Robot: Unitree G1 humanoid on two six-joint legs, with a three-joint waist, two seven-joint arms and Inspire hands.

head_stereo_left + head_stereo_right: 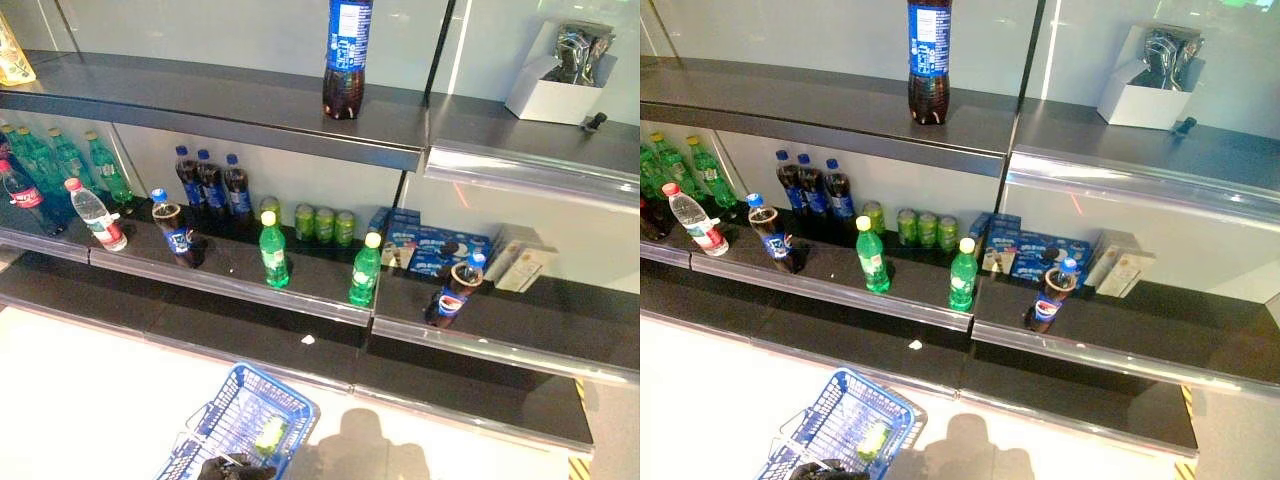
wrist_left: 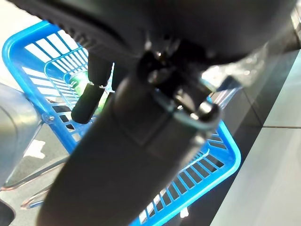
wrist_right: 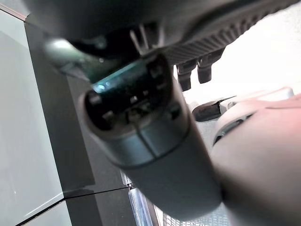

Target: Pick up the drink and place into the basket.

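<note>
A blue wire basket hangs low in front of the shelves. One green drink bottle lies inside it, also seen in the left wrist view as the green bottle. My left hand sits at the basket's near rim, fingers curled round its metal handle. On the middle shelf stand two green bottles and two small cola bottles. A tall cola bottle stands on the top shelf. My right hand shows only in its wrist view, away from the shelves and holding nothing.
The middle shelf also carries a water bottle, green cans, dark bottles at the back, and blue snack boxes. A white box rests on the top shelf at the right. A low dark shelf lies between basket and drinks.
</note>
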